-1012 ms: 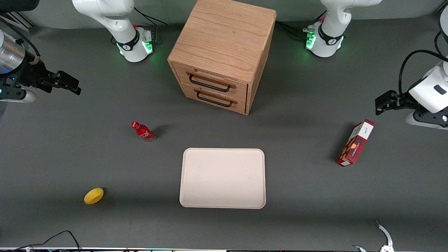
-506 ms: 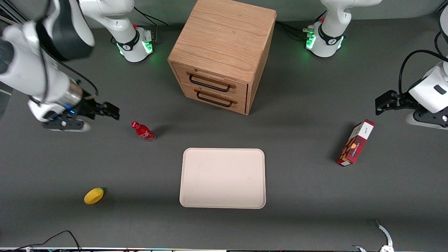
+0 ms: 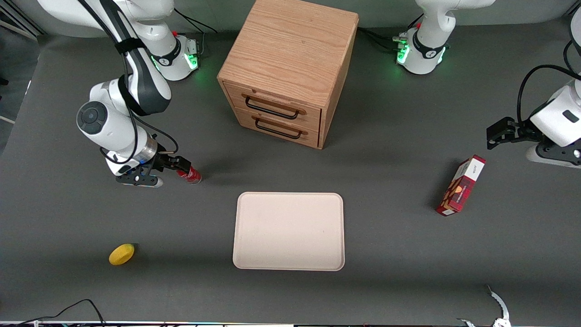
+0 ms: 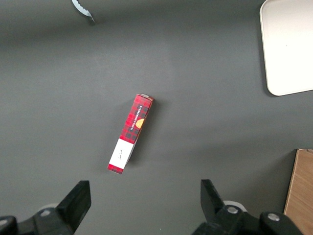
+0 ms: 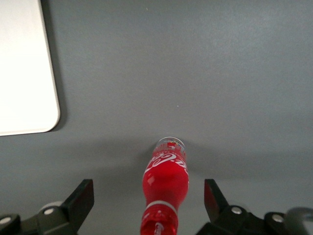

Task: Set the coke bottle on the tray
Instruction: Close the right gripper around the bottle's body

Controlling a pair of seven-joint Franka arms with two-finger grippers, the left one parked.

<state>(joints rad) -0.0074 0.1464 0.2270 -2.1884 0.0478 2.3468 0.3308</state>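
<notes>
The coke bottle (image 3: 192,175), small and red with white script and a clear base, stands upright on the grey table, farther from the front camera than the tray and toward the working arm's end. In the right wrist view the bottle (image 5: 166,183) stands between my spread fingers (image 5: 84,198), with clear gaps on both sides. My gripper (image 3: 180,164) is open around the bottle's upper part, whose cap it hides in the front view. The cream-beige tray (image 3: 288,231) lies flat and bare in the middle; its corner shows in the right wrist view (image 5: 24,68).
A wooden two-drawer cabinet (image 3: 286,72) stands farther back than the tray. A yellow lemon (image 3: 121,254) lies near the front toward the working arm's end. A red plaid carton (image 3: 460,185) lies toward the parked arm's end; it also shows in the left wrist view (image 4: 130,133).
My gripper has swung in from the table's edge toward the bottle and come down, so its open fingers now stand on either side of it. The bottle has not moved.
</notes>
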